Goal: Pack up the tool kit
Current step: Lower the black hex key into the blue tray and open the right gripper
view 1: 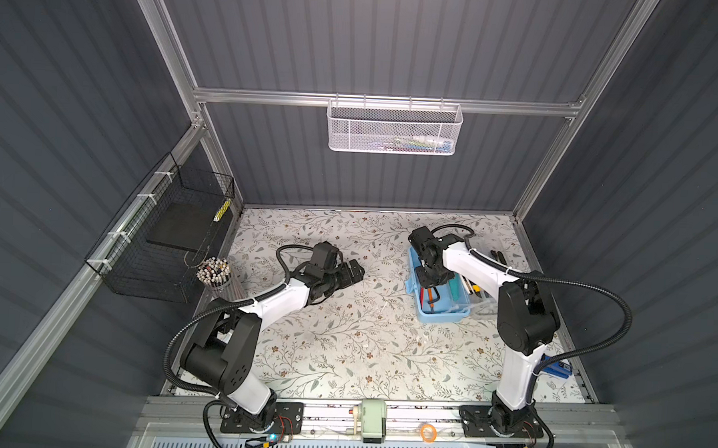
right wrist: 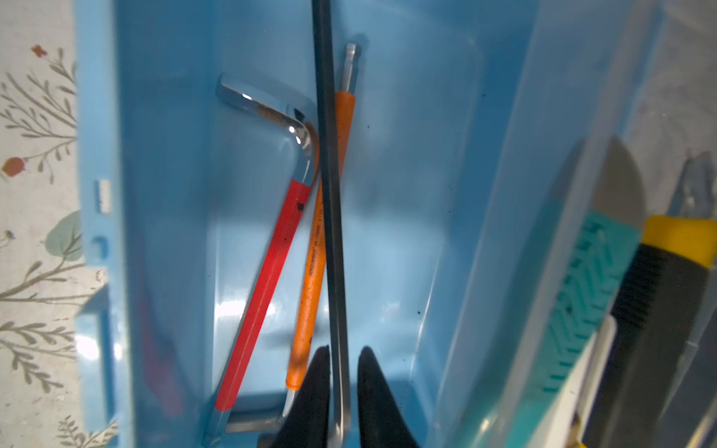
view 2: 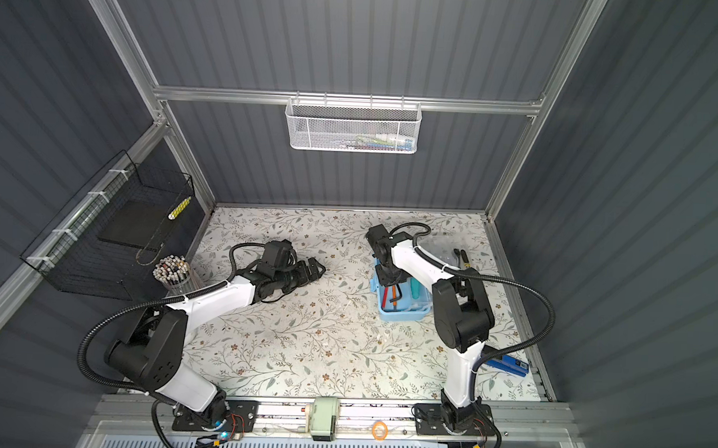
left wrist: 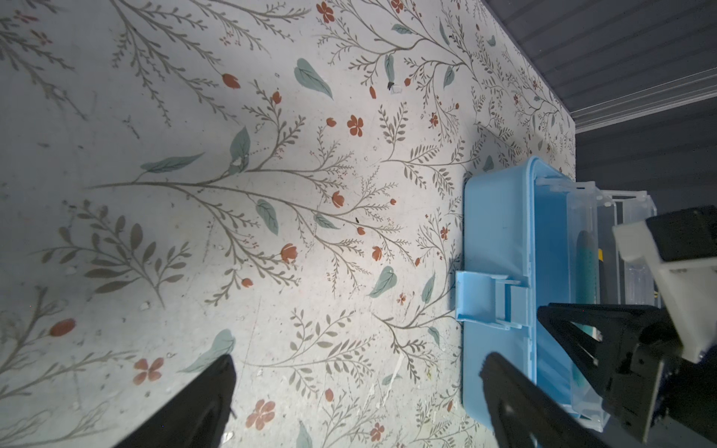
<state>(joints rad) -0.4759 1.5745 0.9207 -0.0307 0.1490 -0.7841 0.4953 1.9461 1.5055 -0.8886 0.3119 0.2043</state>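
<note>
The tool kit's light-blue box (view 1: 440, 316) (view 2: 403, 314) stands open at the right of the flowered table, and its clear lid (view 2: 439, 247) is folded open to the right of it. My right gripper (view 1: 427, 280) (right wrist: 343, 353) reaches down into the box. Its fingers stand slightly apart around a long black hex key (right wrist: 328, 155), with a thin gap on one side. On the box floor lie a red hex key (right wrist: 267, 279) and an orange one (right wrist: 316, 248). A teal knife (right wrist: 578, 302) and a yellow-black knife (right wrist: 659, 294) lie alongside. My left gripper (view 1: 357, 270) (left wrist: 359, 360) hovers wide open and empty left of the box (left wrist: 500, 240).
A white mesh basket (view 1: 394, 129) hangs on the back wall. A black wire basket (view 1: 169, 241) is fixed on the left, with a cup of pens (view 1: 213, 270) beside it. A blue item (view 1: 557, 367) lies behind the right arm. A green device (view 1: 371, 419) sits on the front rail.
</note>
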